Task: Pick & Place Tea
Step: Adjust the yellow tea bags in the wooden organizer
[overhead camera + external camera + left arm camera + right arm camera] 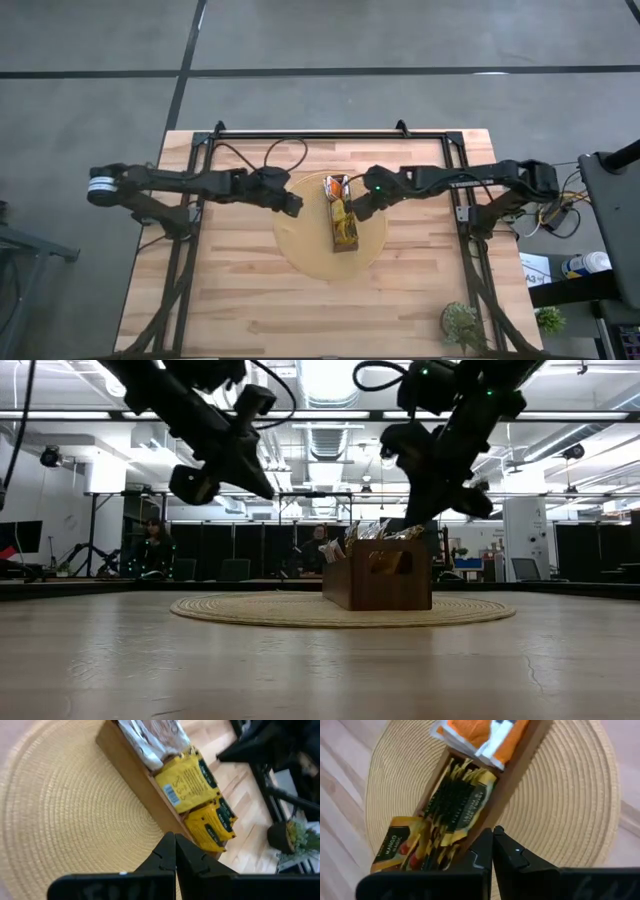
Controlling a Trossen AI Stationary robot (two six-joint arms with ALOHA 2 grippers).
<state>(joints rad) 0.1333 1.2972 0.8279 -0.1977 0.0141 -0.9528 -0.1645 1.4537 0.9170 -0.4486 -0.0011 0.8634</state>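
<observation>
A long dark-brown tray [340,222] stands on a round tan mat [300,250] in the middle of the table. It holds the tea, several sachets standing on edge: yellow ones [187,782], dark green and yellow ones [460,802] and orange ones [485,735]. My left gripper [297,206] is shut with nothing between its fingers. It hangs over the mat, left of the tray [135,775]. My right gripper [352,214] is also shut and holds nothing. It hangs close above the tray's right wall [515,775], clear of the sachets in the low view.
A small potted plant [462,325] stands near the table's front right corner. A black frame [330,135] runs along the far edge and both sides of the table. In the low view, people [155,545] sit in the room beyond.
</observation>
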